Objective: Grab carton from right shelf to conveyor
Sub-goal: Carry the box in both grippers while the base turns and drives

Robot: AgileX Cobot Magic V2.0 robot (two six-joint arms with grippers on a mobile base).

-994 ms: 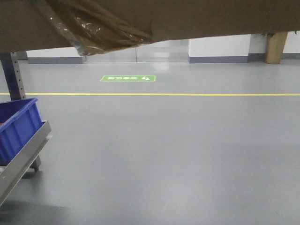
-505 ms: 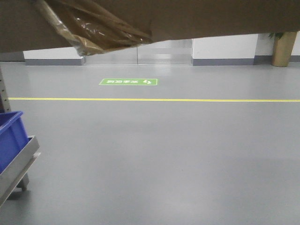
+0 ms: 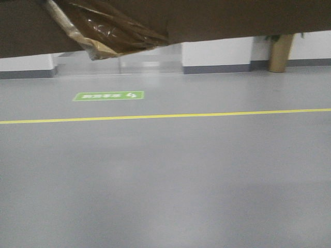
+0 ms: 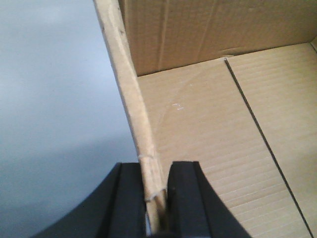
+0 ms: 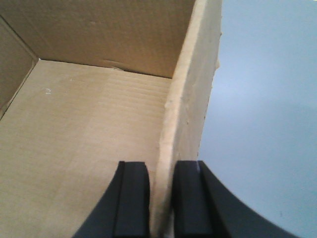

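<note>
The brown carton (image 3: 217,18) hangs in the air and fills the top of the front view, its crinkled tape (image 3: 111,31) dangling from the bottom seam. My left gripper (image 4: 157,168) is shut on the carton's left wall (image 4: 124,74), one finger inside and one outside. My right gripper (image 5: 161,168) is shut on the right wall (image 5: 190,99) the same way. Both wrist views look down into the empty carton floor (image 4: 223,139). The right shelf and the conveyor are out of view.
Light grey floor (image 3: 165,181) stretches ahead with a yellow line (image 3: 165,116) across it and a green floor sign (image 3: 108,96). A white wall and a tan planter (image 3: 280,51) stand at the back.
The view has swung right: the blue bin and metal shelf rail at the left have slid out of frame, and the green sign has shifted left. Both grippers still hold the carton.
</note>
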